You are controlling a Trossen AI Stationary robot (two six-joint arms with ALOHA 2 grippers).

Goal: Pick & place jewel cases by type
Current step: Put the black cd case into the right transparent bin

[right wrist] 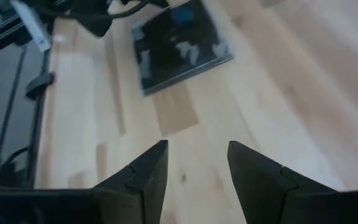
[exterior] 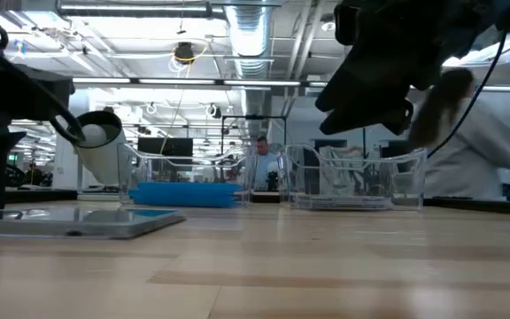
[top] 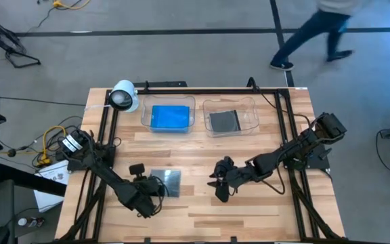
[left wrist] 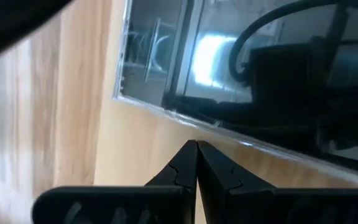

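A clear jewel case (top: pixel 168 181) with a dark, silvery inside lies flat on the wooden table, left of centre; it also shows in the low view (exterior: pixel 87 221) and both wrist views (left wrist: pixel 241 81) (right wrist: pixel 179 53). My left gripper (top: pixel 158 192) is shut, its tips (left wrist: pixel 196 144) pointing down just short of the case's edge, with bare wood between. My right gripper (top: pixel 219 192) hangs open (right wrist: pixel 197 155) above bare table to the right of the case. At the back, blue jewel cases (top: pixel 169 116) lie in one clear tray and a grey one (top: pixel 225 120) in the other.
The two clear trays (top: pixel 193 108) (top: pixel 252 112) stand side by side near the far edge. A white cylindrical camera (top: pixel 123 95) sits at the back left. Bare wood lies between and in front of the grippers. A person (top: pixel 313 34) walks beyond the table.
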